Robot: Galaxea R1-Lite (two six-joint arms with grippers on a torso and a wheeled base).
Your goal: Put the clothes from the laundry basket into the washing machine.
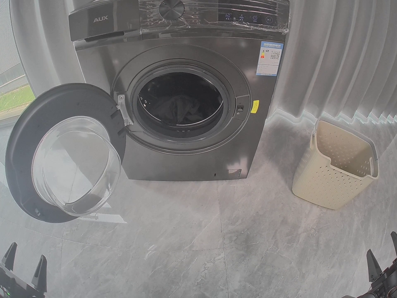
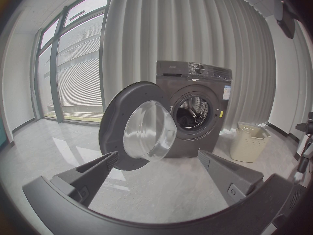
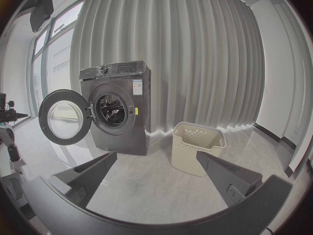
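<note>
A grey front-loading washing machine (image 1: 182, 87) stands against the curtain, its round door (image 1: 62, 154) swung wide to the left. Dark clothes (image 1: 178, 106) lie inside the drum. To the machine's right on the floor stands a cream perforated laundry basket (image 1: 337, 166), and its visible inside holds nothing. My left gripper (image 1: 25, 261) sits low at the near left, open, nothing between its fingers. My right gripper (image 1: 382, 251) is low at the near right, also open. The wrist views repeat the machine (image 2: 192, 108) (image 3: 115, 110) and the basket (image 2: 249, 141) (image 3: 197, 146), beyond open fingers (image 2: 88, 177) (image 3: 228, 177).
Grey tiled floor (image 1: 215, 236) stretches between me and the machine. The open door juts out over the floor at the left. White pleated curtains (image 1: 343, 42) hang behind, and tall windows (image 2: 71, 66) run along the left wall.
</note>
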